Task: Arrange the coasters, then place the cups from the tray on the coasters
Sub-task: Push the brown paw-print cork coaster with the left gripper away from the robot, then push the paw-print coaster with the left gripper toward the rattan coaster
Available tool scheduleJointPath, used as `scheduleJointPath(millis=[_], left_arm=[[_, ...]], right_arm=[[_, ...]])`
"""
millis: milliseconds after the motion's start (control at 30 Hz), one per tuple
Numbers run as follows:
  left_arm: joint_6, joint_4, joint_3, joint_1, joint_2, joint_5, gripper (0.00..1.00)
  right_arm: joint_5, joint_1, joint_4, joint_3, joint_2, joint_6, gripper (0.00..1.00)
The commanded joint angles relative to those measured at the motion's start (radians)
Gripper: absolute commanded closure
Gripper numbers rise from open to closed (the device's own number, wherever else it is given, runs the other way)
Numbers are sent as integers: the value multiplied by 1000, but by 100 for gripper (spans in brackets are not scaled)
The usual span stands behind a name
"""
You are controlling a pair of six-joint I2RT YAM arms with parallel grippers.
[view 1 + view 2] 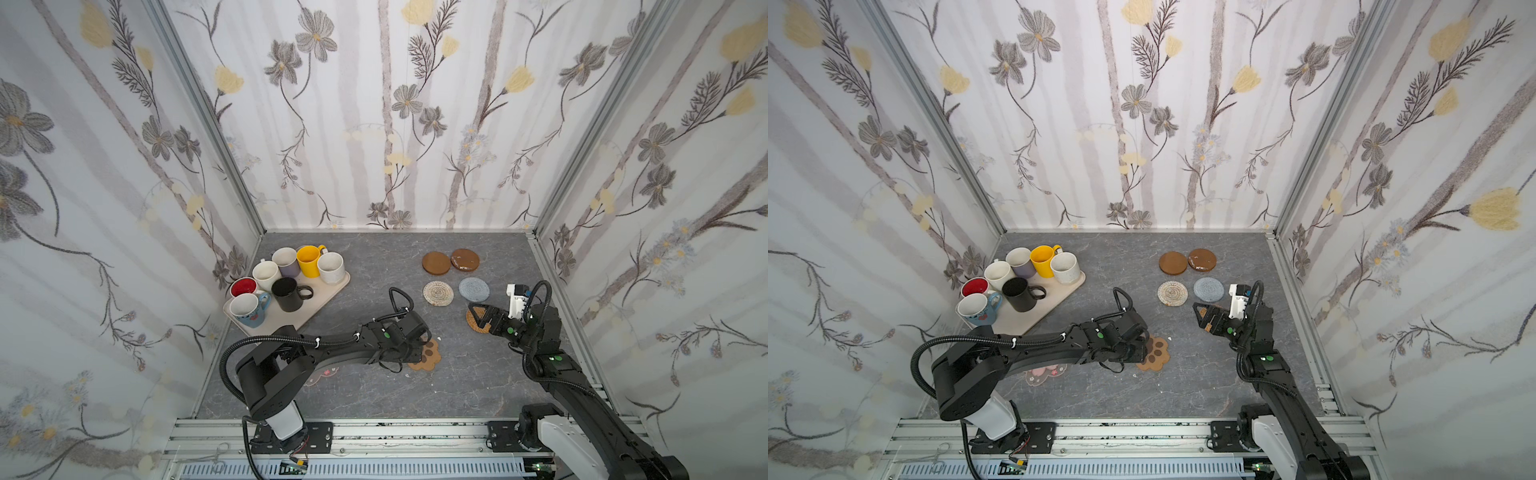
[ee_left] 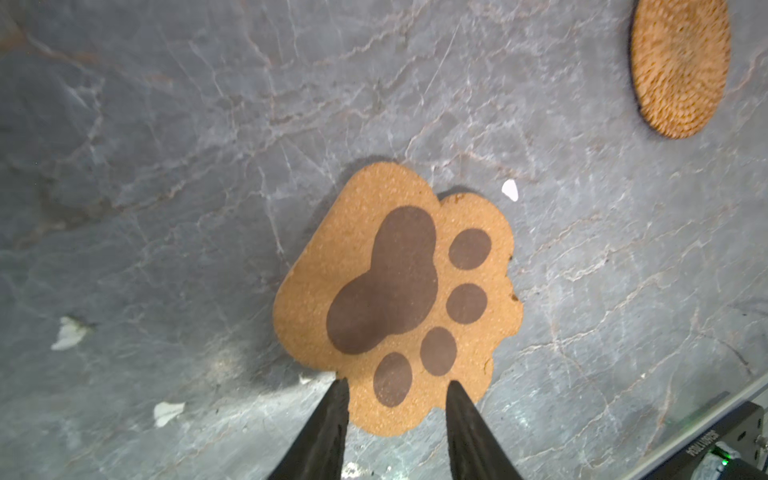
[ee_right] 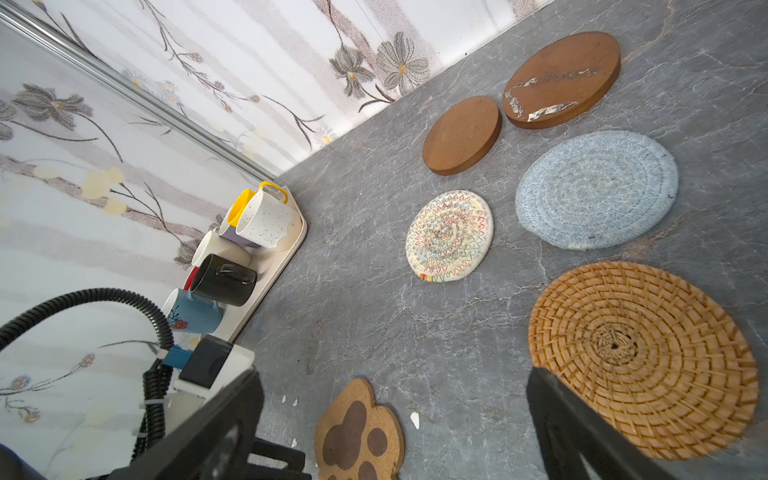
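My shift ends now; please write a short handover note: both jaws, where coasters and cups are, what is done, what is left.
Left jaws: open, over the edge of the paw coaster, which lies flat on the table.
Right jaws: open, empty, by the rattan coaster.
Wooden discs, pale woven coaster and grey coaster lie in two rows, far right; the flower coaster lies partly under the left arm.
All seven cups stand on the tray, far left.
Done: five coasters seem arranged. Left: paw and flower coasters, then all cups.

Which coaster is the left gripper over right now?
The brown paw-shaped coaster, with dark pad prints. Its edge sits between the left gripper's parted fingers; the tan rattan coaster lies clear of it.
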Motion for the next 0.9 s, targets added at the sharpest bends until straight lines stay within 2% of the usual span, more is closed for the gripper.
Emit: scheduleJointPath(millis=[0,133,500,867], left_arm=[[-55,26,-49,-13,-37,-8,58],[-95,53,-98,-29,-79,-10,57],[-149,136,-99,-91,-24,-12,50],[-158,176,-90,-88,26,-35,47]], right_arm=[[11,0,11,-1,0,-3,0],[8,0,16,-4,3,-1,0],[6,0,8,-3,-3,-3,0],[7,0,0,-2,-13,-6,0]])
